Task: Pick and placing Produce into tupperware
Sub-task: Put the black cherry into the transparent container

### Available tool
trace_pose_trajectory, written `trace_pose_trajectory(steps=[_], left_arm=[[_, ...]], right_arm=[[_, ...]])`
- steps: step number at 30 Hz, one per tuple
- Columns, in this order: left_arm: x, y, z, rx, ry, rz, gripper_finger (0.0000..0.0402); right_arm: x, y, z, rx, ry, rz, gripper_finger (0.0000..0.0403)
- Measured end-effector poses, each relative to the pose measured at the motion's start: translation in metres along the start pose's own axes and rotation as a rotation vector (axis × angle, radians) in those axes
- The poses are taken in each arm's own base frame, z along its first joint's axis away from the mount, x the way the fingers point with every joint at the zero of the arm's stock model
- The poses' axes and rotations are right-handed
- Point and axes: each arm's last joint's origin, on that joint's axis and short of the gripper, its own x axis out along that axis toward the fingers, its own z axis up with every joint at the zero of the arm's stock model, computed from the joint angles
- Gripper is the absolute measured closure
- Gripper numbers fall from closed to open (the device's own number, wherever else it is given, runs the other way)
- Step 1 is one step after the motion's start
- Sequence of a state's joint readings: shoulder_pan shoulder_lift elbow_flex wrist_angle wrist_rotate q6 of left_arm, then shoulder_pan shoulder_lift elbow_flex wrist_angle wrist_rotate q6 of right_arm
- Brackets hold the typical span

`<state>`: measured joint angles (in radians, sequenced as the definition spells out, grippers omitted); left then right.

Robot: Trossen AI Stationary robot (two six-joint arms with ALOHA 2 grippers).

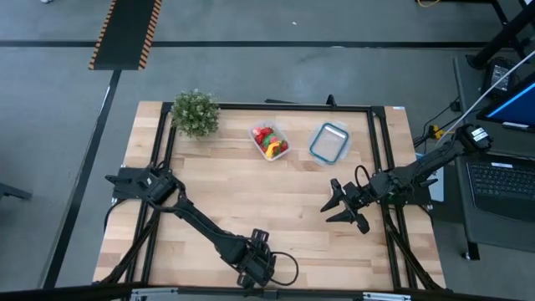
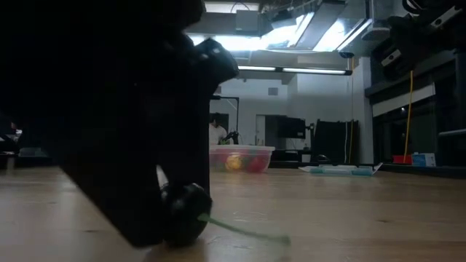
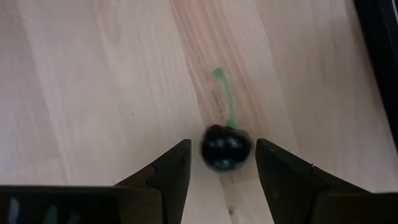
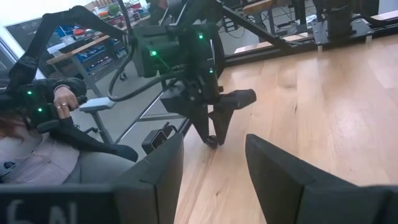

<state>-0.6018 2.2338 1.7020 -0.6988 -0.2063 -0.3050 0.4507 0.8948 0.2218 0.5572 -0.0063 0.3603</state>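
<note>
The left gripper (image 3: 217,171) hangs low at the bench's (image 1: 251,201) near edge, fingers spread around a small dark cherry (image 3: 226,147) — not yet pinched, its green stem pointing away. The tupperware (image 1: 270,140) sits far off across open wood; the right gripper (image 1: 349,211) waits open at mid-right.

The table (image 3: 93,81) under me is pale wood, smooth and matt, with long straight grain. Between my left jaws sits a dark cherry (image 3: 226,147), glossy like plastic, with a thin green plastic-looking stem. My left fingers (image 3: 168,174) look like matt black plastic. The tupperware (image 1: 270,140) is clear, shiny plastic, as is the blue-rimmed lid (image 1: 328,142).
</note>
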Motion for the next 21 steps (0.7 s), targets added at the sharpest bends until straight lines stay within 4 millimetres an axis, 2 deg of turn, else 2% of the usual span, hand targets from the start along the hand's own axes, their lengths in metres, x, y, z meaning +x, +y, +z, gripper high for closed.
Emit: trace_pose_trajectory(steps=[21], left_arm=[[0.0029, 0.0008, 0.0028, -0.013, -0.014, -0.037, 0.0230]], right_arm=[[0.0000, -0.0004, 0.0000, 0.001, -0.002, -0.013, 0.0228]])
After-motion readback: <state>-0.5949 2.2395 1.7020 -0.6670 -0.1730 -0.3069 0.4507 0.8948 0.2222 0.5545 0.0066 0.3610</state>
